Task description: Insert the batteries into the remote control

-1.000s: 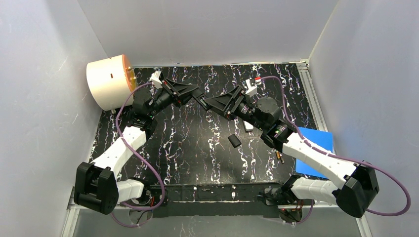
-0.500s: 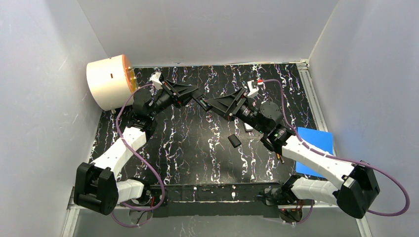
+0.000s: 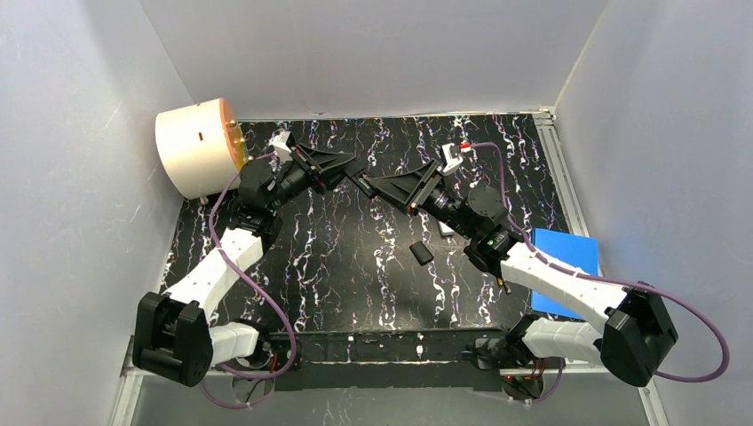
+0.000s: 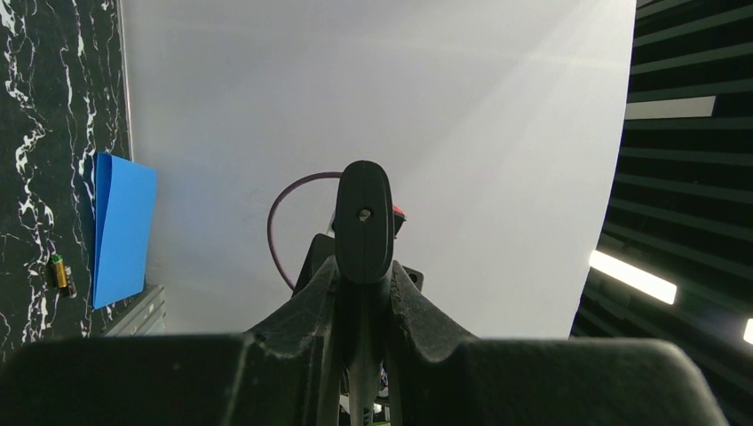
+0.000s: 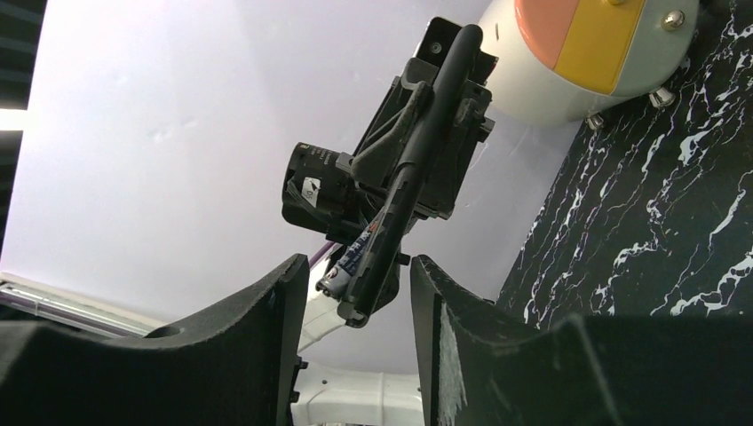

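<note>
Left tool (image 4: 364, 297) clamped on remote control (image 4: 364, 222), held above the far middle of the surface (image 3: 355, 266). Right tool (image 5: 353, 271) open, jaws straddling the remote's free end. Two batteries lie by the blue sheet (image 4: 122, 226) near the right edge.

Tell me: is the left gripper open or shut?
Shut. In its wrist view the left gripper has its fingers pressed against both sides of the remote control, no gap showing.
</note>
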Robot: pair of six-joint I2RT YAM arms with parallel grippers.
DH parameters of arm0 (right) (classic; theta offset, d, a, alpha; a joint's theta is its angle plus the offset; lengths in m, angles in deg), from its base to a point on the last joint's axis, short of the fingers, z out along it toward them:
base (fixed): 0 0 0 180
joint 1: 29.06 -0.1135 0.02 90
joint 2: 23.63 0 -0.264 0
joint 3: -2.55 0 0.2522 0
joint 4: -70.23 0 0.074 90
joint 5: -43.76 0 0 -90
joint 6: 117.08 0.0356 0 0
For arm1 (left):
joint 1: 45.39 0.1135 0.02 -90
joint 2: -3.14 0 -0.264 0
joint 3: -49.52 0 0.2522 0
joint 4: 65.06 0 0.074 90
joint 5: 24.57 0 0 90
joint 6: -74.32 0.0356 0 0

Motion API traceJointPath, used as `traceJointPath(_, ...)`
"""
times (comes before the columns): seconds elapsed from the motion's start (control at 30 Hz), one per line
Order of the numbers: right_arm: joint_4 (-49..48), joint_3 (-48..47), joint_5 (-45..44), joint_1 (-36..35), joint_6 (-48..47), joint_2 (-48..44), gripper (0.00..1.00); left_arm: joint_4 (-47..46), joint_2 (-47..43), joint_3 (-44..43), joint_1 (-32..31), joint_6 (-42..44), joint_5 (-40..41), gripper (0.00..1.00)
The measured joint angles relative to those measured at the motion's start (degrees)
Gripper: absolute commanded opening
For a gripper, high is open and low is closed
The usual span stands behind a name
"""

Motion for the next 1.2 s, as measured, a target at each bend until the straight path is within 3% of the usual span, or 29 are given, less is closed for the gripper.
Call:
traceJointPath(0.43,0.5,-0.5,0.0,0.0,1.1,1.0,0.44,0.0,-0.3,-0.2,-0.1,1.3,-0.8,0.00)
traceJointPath(0.9,5.6,-2.8,0.2,0.0,2.2,1.9,0.24,0.0,-0.3,-1.4,-0.2,5.1,-0.8,0.00)
traceJointPath(0.97,6.5,-3.1,0.2,0.0,2.6,1.9,0.33,0.0,-0.3,-1.4,-0.1,5.6,-0.7,0.00)
traceJointPath(1.1,7.0,-3.3,0.1,0.1,2.2,2.1,0.73,0.0,-0.3,-1.5,-0.3,6.5,-1.1,0.00)
traceJointPath(1.2,8.5,-3.3,-0.2,0.5,0.5,1.9,0.82,0.0,-0.6,-1.6,-0.7,9.1,-1.7,0.00)
